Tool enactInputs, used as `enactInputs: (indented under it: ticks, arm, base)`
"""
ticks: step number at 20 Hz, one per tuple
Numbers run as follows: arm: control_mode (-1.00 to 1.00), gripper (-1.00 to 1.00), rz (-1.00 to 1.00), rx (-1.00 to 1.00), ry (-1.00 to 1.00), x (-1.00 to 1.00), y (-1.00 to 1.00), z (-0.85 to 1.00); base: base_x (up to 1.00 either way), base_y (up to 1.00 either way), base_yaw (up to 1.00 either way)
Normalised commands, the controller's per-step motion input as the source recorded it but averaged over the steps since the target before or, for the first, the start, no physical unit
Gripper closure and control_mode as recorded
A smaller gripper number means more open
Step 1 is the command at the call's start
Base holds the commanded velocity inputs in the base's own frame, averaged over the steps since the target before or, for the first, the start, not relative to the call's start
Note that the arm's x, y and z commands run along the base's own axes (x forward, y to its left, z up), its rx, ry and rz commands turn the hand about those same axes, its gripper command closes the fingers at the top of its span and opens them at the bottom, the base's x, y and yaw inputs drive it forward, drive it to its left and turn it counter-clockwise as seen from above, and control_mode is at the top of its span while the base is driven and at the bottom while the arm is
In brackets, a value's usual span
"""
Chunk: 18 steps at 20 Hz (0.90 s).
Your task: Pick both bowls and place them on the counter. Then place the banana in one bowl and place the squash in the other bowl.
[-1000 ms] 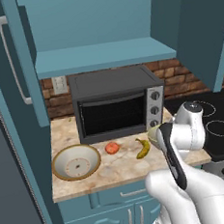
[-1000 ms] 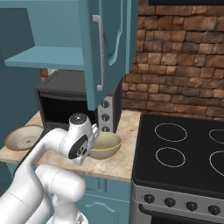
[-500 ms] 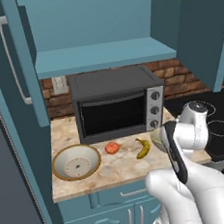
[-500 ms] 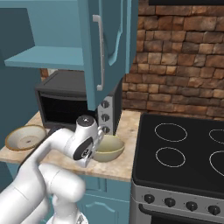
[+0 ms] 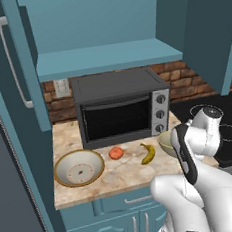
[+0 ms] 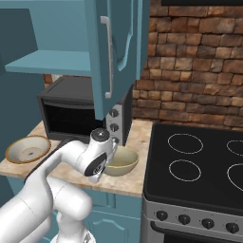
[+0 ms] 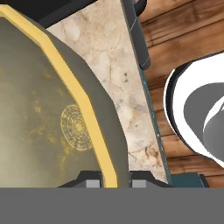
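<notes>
Here, mottled counter (image 5: 118, 175) — teal cabinets (image 5: 116, 223) below, brick wall (image 6: 190, 71) behind.

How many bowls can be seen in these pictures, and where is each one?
2. The wide shallow bowl sits at the counter's left end. The deeper tan-olive bowl is at its right end, beside the stovetop, its rim between the end effector's fingertips.

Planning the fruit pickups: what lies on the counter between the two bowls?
In the left base view, the squash and banana, between shallow bowl and olive bowl.
</notes>
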Motion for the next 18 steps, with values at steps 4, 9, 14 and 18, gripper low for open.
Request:
enactInputs:
  ticks: [4,9,14,18]
  arm:
    - [-1.00,-1.00,0.00,0.00,-0.09,0.00,0.12,-0.33]
    - [-1.00,-1.00,0.00,0.00,-0.09,-0.04,0.11,-0.26]
    - [-1.00,-1.00,0.00,0.00,-0.15,-0.06,0.24,-0.13]
    - [-1.00,-1.00,0.00,0.00,-0.20,0.00,0.36,-0.07]
  base:
    - [0.00,0.00,0.00]
    - [0.00,0.00,0.00]
    - [0.00,0.00,0.00]
    - [0.00,0.00,0.00]
